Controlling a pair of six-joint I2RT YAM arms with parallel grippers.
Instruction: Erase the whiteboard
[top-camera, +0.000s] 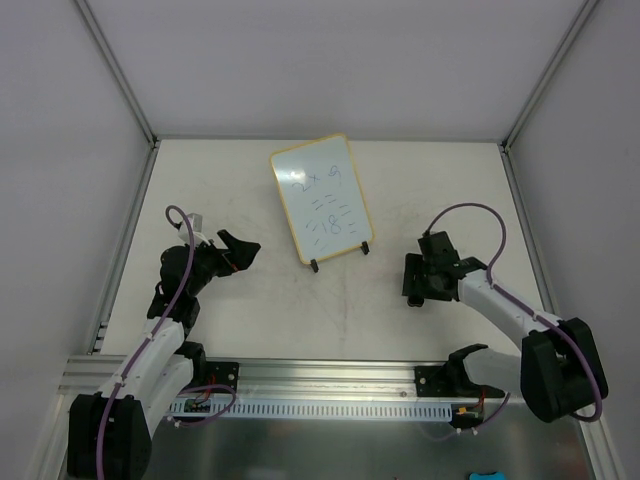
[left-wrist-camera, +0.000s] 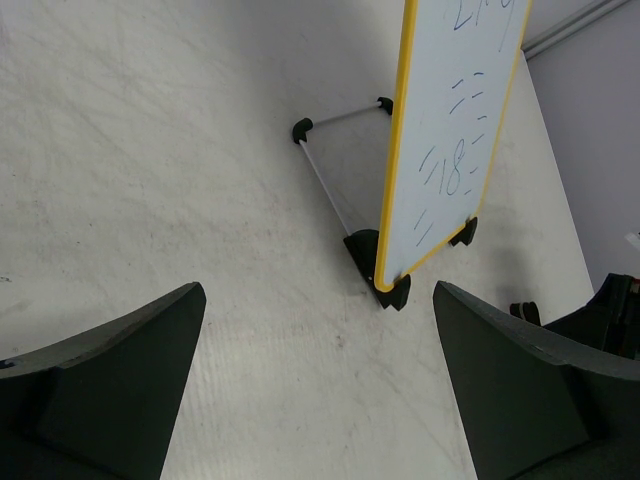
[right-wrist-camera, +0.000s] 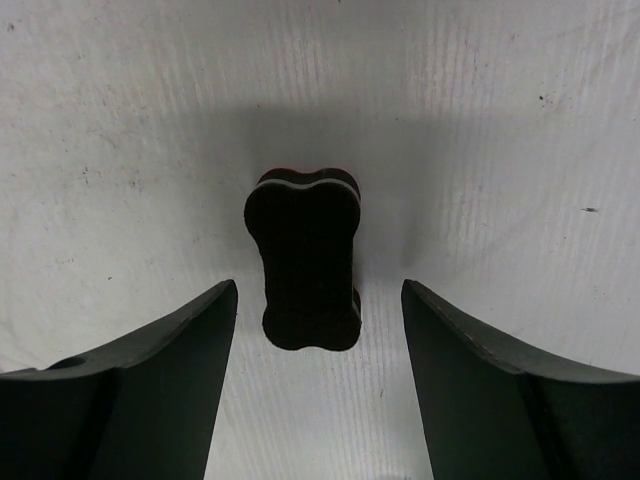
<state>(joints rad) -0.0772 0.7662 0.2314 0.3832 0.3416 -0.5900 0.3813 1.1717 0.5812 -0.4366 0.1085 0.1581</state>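
Item: whiteboard, small, rectangular, rounded corners
Frame: thin, yellow, running round all four edges
Surface: white, not erased; blue handwriting reading "2 x 9", short dashes and "18"
Feet: two black feet at the lower edge, both resting on the worktop
Rear support: silver rods with black end caps, behind the board
Pose: propped up on its stand, leaning back, written face towards the near side, turned slightly askew
Location: middle of the worktop, in the far half

Robot lab cell, plain white panel walls, aluminium framing, scuffed white table, slotted mounting rail along its edge
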